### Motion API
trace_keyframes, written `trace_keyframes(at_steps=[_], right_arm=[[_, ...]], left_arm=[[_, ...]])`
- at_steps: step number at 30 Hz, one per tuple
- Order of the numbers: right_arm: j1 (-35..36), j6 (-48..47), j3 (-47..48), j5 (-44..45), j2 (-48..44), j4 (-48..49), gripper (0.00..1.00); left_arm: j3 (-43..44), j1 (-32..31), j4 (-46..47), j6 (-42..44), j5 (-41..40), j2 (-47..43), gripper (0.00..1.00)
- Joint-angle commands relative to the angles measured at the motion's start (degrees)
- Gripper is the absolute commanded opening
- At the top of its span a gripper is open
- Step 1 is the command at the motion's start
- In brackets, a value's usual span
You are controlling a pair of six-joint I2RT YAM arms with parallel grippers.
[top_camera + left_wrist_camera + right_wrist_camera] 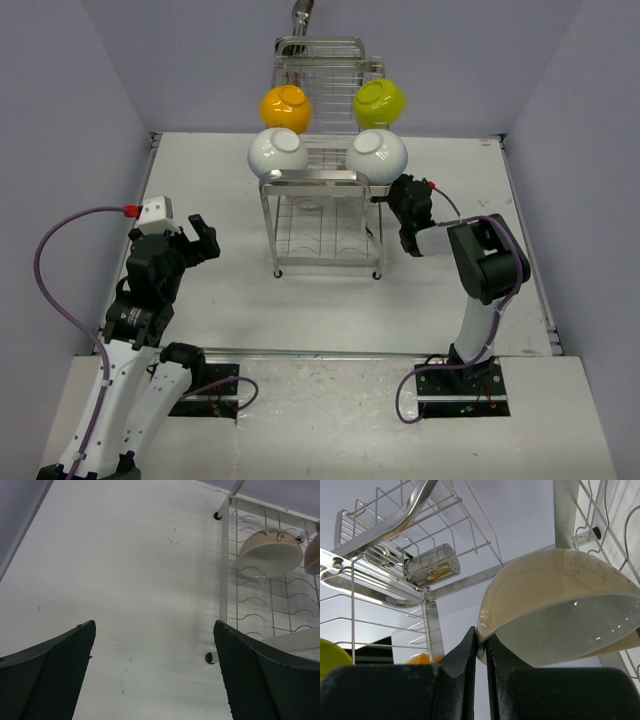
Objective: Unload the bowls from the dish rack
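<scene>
The chrome wire dish rack stands at the table's middle back. On its upper tier sit an orange-yellow bowl, a lime green bowl, a left white bowl and a right white bowl. My right gripper is at the rack's right side. In the right wrist view it is shut on the rim of a bowl from the lower tier. My left gripper is open and empty over the table, left of the rack. The left wrist view shows it with a white bowl beyond it.
Grey walls enclose the table on the left, back and right. A chrome perforated cylinder hangs on the rack's upper frame. The rack's slim legs end in black feet. Cables loop beside both arm bases.
</scene>
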Motion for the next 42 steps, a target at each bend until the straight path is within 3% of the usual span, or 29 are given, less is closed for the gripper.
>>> trace_keyframes(at_steps=[1, 10, 15, 18, 20, 23, 27, 38, 42], right_arm=[[-1.27, 6.78, 0.48, -0.75, -3.53, 7.99, 0.00], [-7.51, -6.49, -1.63, -6.73, -11.79, -1.49, 0.00], [-11.99, -18.70, -2.51, -10.33, -18.12, -11.41, 0.00], [-14.11, -30.46, -0.85, -10.78, -23.74, -24.05, 0.00], [-15.24, -40.71, 3.45, -8.67, -27.95, -41.95, 0.00], [-16.57, -54.46, 8.53, -5.07, -30.96, -55.66, 0.00], [-16.92, -73.85, 14.00, -0.34, -30.88, -70.11, 0.00], [-16.92, -90.35, 24.89, 9.34, -17.36, -97.89, 0.00], [-14.65, -92.72, 26.23, 16.20, -12.51, -101.79, 0.00]], left_arm=[[-0.03, -0.18, 2.82, 1.09, 0.02, -0.04, 1.00], [-0.03, -0.18, 2.74, 1.09, -0.33, -0.30, 1.00], [0.06, -0.18, 2.56, 1.09, -0.68, -0.65, 1.00], [0.06, -0.18, 2.47, 1.09, -0.85, -0.83, 1.00], [0.06, -0.18, 2.47, 1.00, -0.85, -1.00, 1.00], [0.15, -0.18, 2.38, 1.00, -0.77, -1.35, 1.00], [0.06, -0.18, 2.65, 1.00, -0.06, -2.06, 1.00], [0.15, -0.18, 2.65, 1.00, 0.02, -3.46, 1.00], [0.24, -0.18, 2.56, 1.00, 0.11, -3.47, 1.00]])
